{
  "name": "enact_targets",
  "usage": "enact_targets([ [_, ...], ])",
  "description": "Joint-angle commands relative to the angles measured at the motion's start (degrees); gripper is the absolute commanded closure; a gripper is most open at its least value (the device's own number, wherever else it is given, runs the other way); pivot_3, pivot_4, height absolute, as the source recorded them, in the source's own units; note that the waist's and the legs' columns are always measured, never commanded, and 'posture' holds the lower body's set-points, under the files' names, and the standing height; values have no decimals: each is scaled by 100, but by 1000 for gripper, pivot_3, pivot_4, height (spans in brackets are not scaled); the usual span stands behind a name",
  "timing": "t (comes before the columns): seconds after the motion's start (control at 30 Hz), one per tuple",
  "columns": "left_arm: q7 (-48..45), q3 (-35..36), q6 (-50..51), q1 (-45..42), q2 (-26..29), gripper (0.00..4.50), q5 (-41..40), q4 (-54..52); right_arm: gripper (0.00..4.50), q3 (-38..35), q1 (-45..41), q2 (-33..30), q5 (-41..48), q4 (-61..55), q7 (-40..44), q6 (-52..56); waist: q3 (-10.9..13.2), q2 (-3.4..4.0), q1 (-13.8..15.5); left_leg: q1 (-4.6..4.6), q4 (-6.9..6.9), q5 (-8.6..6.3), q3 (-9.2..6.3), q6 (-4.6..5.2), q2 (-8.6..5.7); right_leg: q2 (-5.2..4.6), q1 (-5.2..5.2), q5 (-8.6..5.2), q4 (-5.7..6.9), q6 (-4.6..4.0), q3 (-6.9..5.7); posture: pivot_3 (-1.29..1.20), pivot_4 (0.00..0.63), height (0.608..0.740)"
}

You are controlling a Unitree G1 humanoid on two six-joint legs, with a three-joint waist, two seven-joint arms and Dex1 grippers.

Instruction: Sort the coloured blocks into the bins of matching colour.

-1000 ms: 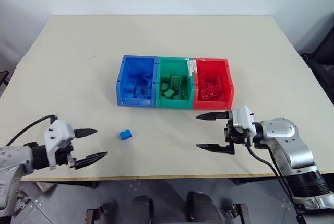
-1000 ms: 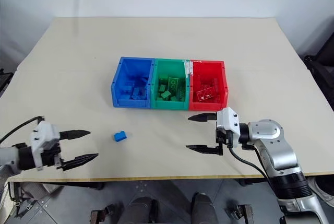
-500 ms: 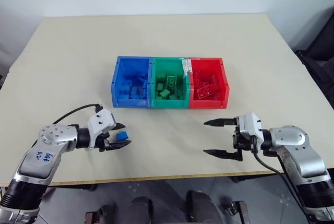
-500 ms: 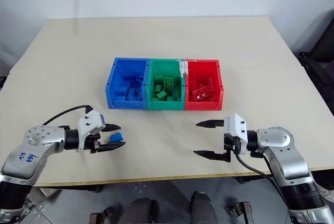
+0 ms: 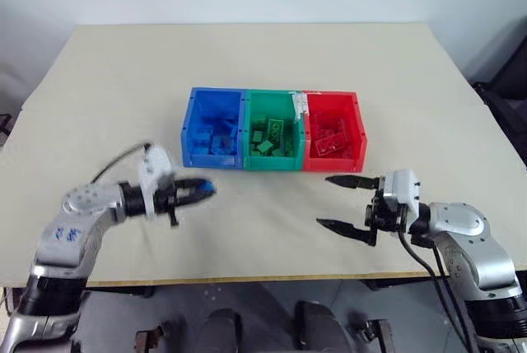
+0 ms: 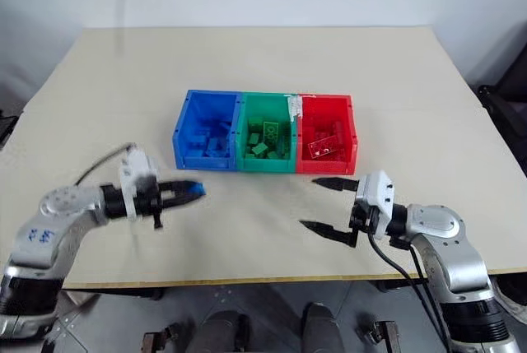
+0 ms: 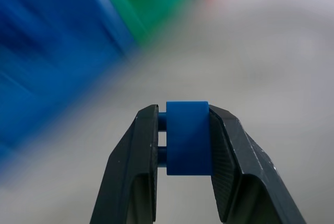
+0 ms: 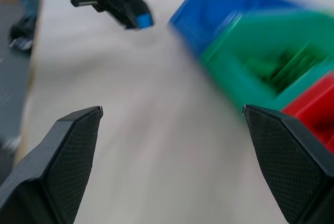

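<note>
Nearest the viewer, two robot arms reach over a pale bench [image 5: 115, 90]. The left gripper [image 5: 200, 192] is clamped on a small blue block [image 7: 187, 138], held clear of the bench just in front of the blue bin [image 5: 214, 127]. In the left wrist view the block's longer side runs along the fingers [image 7: 130, 166], with its studs facing one finger; motion blur smears the background there. The right gripper [image 5: 339, 202] hangs with fingers spread wide, holding nothing, near the red bin [image 5: 333, 134]. Beyond lie the joined bins, the green bin [image 5: 273, 132] in the middle, each holding matching blocks too jumbled to count.
</note>
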Motion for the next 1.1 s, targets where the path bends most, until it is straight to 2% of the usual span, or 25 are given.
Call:
enact_targets([
  [0.03,659,190,11,-729,-263,3575,26,329,0,-208,-16,202,125,-289,-442,13,-1,2,1,1,0,0,2,0,-3,-1,1,0,1,0,2,0,150,740],
  [0.27,1150,-167,-594,-1507,-919,3575,563,1641,0,-191,-212,490,-41,-174,-936,-94,0,1,-46,1,-3,-2,45,4,-8,1,-2,0,0,1,1,0,150,740],
  [0.3,1174,-178,-627,-1564,-966,2843,597,1759,0,-172,-217,493,-45,-182,-945,-94,0,0,-52,0,-3,-2,55,3,-8,2,-2,0,0,1,0,0,150,740],
  [0.33,1114,-221,-656,-1598,-977,2658,625,1851,0,-158,-218,499,-49,-191,-956,-89,0,0,-54,-1,-3,-2,58,3,-6,3,-3,0,-1,1,-1,0,150,740],
  [0.47,867,-303,-832,-1541,-885,1358,693,1957,0,-144,-193,517,-61,-225,-985,-85,0,0,-56,-1,-3,-1,61,3,-5,4,-4,0,-2,1,0,0,150,740],
  [0.57,513,-157,-1049,-1134,-620,400,606,1585,0,-167,-166,441,-64,-178,-886,-101,0,1,-74,-1,-4,-1,61,3,-3,4,-4,0,-3,1,0,0,150,740],
  [0.7,13,229,-1335,-135,-49,400,438,849,0,-227,-117,185,-96,4,-514,-164,0,1,-106,2,-10,-1,58,2,1,4,-7,0,-5,1,2,0,150,740],
  [0.8,-370,792,-1529,1167,451,400,355,169,0,-227,-119,-133,-179,335,-10,-359,0,1,-126,2,-15,-2,49,4,4,1,-7,0,-14,1,5,0,150,740],
  [0.93,-193,1675,-1556,2458,385,400,78,-646,0,-202,-311,-324,-283,878,411,-613,0,0,-114,3,-17,-5,34,9,9,-5,-4,0,-21,1,6,0,150,740],
  [1.1,325,1923,-1590,3020,209,400,288,-1083,0,-235,-495,-319,-326,1209,543,-732,0,1,-26,8,-16,-6,18,11,12,-17,2,1,-19,1,5,0,150,740],
])
